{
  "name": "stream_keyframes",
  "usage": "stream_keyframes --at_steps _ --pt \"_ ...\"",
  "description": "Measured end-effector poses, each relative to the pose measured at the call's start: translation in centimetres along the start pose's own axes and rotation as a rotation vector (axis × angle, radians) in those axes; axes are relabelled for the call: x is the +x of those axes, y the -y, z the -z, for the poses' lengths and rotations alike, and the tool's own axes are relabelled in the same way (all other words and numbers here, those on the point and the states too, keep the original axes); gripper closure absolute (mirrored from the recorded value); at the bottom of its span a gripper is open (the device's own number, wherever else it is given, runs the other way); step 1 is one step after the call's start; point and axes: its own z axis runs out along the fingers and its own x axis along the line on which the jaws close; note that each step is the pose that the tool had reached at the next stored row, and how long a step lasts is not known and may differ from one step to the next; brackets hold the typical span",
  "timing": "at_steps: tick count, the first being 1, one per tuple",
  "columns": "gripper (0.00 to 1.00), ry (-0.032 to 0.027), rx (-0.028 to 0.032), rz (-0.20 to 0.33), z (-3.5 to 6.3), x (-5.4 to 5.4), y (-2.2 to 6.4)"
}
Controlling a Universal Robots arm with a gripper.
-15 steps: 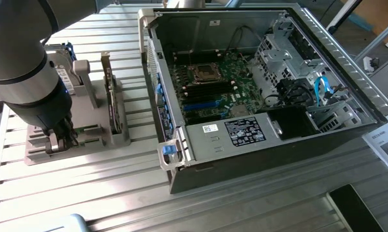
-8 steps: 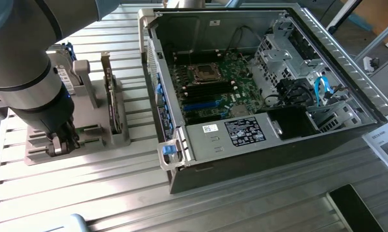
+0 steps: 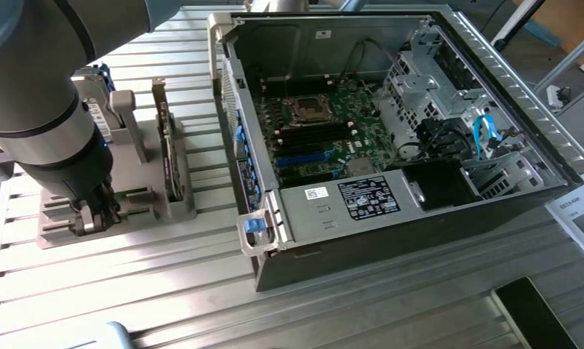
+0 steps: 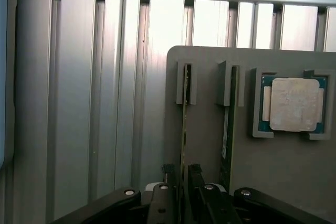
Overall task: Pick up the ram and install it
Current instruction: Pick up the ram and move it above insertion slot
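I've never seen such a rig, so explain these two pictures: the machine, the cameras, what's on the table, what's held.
This is a robot arm with a two-fingered gripper at its end. One picture comes from a camera off the arm, the other from a camera on its wrist. On the slatted metal table stand an open computer case and a grey holder. The holder carries the ram, a second green stick and a processor chip. Nothing is held: the open fingers straddle the ram.
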Motion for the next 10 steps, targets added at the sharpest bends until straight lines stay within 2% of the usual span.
stream_keyframes --at_steps 10 --pt "0.76 -0.0001 -0.0002 0.0 -0.04 0.01 0.2"
